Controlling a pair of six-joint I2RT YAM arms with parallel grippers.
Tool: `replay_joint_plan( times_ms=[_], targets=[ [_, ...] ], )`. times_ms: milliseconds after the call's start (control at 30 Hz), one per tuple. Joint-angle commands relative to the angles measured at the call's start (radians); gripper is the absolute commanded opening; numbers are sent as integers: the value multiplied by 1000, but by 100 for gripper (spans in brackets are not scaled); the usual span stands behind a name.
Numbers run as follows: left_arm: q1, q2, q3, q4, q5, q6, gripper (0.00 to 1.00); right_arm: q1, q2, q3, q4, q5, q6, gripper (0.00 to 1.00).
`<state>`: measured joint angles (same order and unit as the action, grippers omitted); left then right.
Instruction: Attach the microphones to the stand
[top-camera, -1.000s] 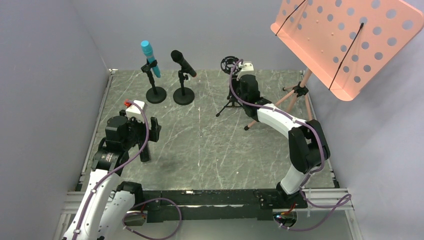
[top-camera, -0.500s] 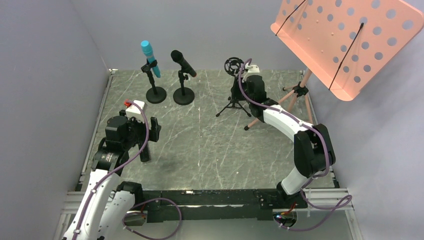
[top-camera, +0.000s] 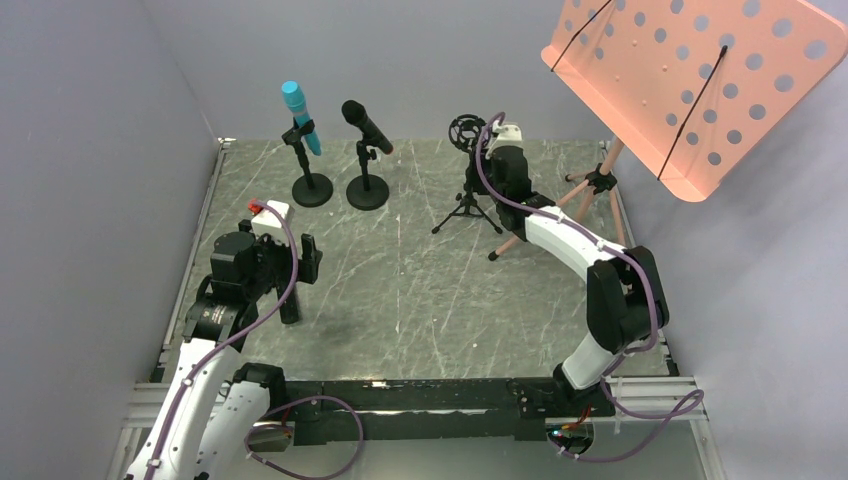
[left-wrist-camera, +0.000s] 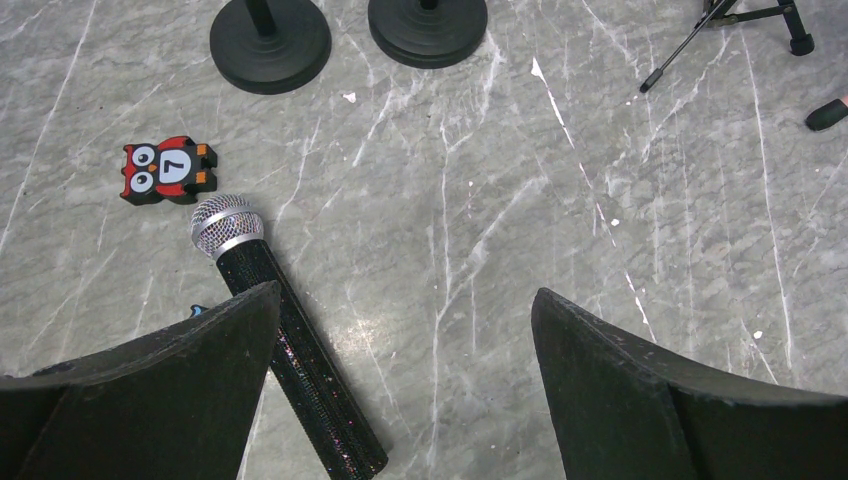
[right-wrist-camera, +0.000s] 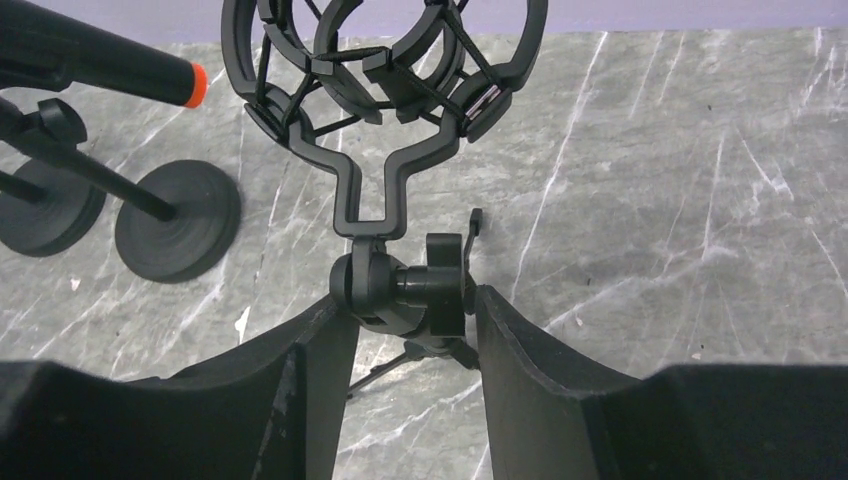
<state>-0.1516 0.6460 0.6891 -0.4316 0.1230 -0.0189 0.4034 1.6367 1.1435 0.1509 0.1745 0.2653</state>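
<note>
The turquoise microphone (top-camera: 297, 115) and the black one with an orange cap (top-camera: 366, 126) sit clipped in two round-based stands at the back. On the table lies the black microphone with a silver mesh head (left-wrist-camera: 228, 226), its body running under the left finger in the left wrist view. Above it my left gripper (left-wrist-camera: 405, 330) hangs open, holding nothing. The tripod stand (top-camera: 466, 200) carries a black shock mount (right-wrist-camera: 385, 60) with no microphone in it. My right gripper (right-wrist-camera: 405, 305) is shut on the stand's swivel joint (right-wrist-camera: 400, 288), one finger on each side.
A red owl toy (left-wrist-camera: 168, 170) lies beside the mesh head. The two round stand bases (left-wrist-camera: 270, 40) (left-wrist-camera: 427, 25) stand at the back left. An orange perforated music stand (top-camera: 690, 80) rises at the back right, its pink legs (top-camera: 560, 208) just behind my right arm.
My right wrist has shifted slightly to the right at the tripod stand, and the shock mount has shifted with it. The left arm has not moved.
</note>
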Motion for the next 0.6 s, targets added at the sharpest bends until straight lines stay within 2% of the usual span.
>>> replay_joint_plan(
  times_ms=[0,67,233,333,433,567],
  targets=[
    [4,0,-1,17,-8,2,99,29,31,51,20,84,-1,49],
    [5,-2,-2,19,-9,2,99,50,43,58,18,123,-9,47],
    [4,0,-1,17,-10,4,99,113,49,47,32,256,-42,33],
    [4,2,-2,17,-8,4,99,132,63,52,32,331,-52,29],
    [5,4,-2,20,-6,4,99,135,100,87,9,393,-55,30],
    [4,5,0,16,-8,4,99,137,130,115,-18,412,-56,36]
  ],
)
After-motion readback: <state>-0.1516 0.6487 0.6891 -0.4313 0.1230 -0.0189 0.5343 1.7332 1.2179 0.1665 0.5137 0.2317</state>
